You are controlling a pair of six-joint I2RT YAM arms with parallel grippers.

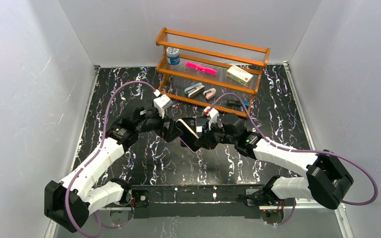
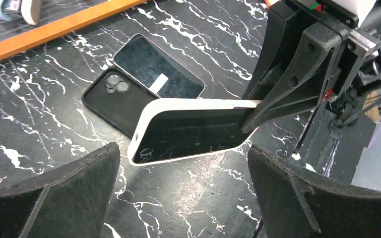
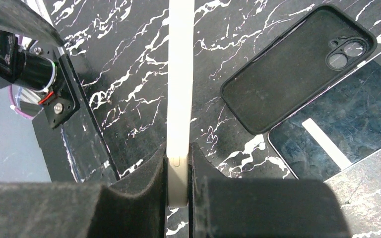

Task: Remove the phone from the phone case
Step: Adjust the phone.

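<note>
A phone in a white case (image 2: 188, 130) is held off the table, tilted, screen side dark. My right gripper (image 3: 179, 178) is shut on its end, and the case shows edge-on (image 3: 180, 74) in the right wrist view. In the top view it (image 1: 187, 130) hangs between both grippers. My left gripper (image 2: 183, 188) is open, its fingers on either side just short of the case's free end, not touching it. Whether the phone sits fully in the case I cannot tell.
An empty black case (image 2: 106, 101) and a bare phone (image 2: 158, 69) lie side by side on the marble table beneath, and both also show in the right wrist view, case (image 3: 292, 64) and phone (image 3: 342, 134). A wooden rack (image 1: 211, 64) with small items stands at the back.
</note>
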